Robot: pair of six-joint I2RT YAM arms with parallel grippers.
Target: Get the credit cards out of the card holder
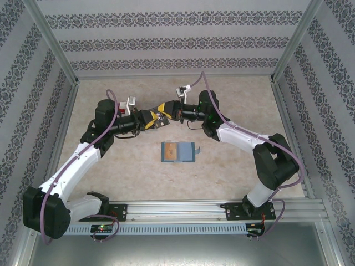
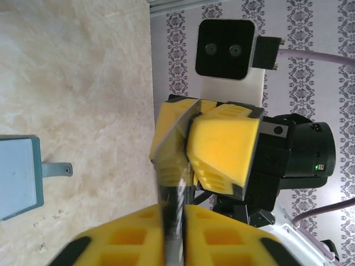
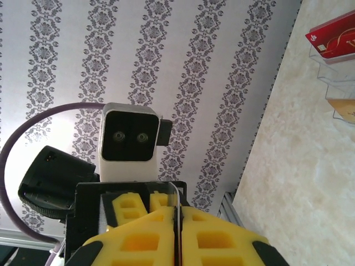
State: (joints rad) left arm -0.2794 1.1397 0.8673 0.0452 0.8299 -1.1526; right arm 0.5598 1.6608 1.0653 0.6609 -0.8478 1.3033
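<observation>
yellow ribbed pads [image 2: 122,241] of the left jaws sit closest, clenched on one edge of a thin credit card [image 2: 167,191] held edge-on in the air above the table [image 1: 122,177]; its colour is black. to the right, the right jaws pinch the same card from the opposite edge, blocky pads [image 2: 222,144] pressed against its faces. the card is probably light, stiff yet springy, and glossy-slick, so a grip across the flat faces near an edge suits it; a loose pinch could let it slide. below lies the card holder [image 1: 187,151], opened flat like a book, matte blue-grey, with a tan-orange card [image 1: 171,149] in its left panel.
</observation>
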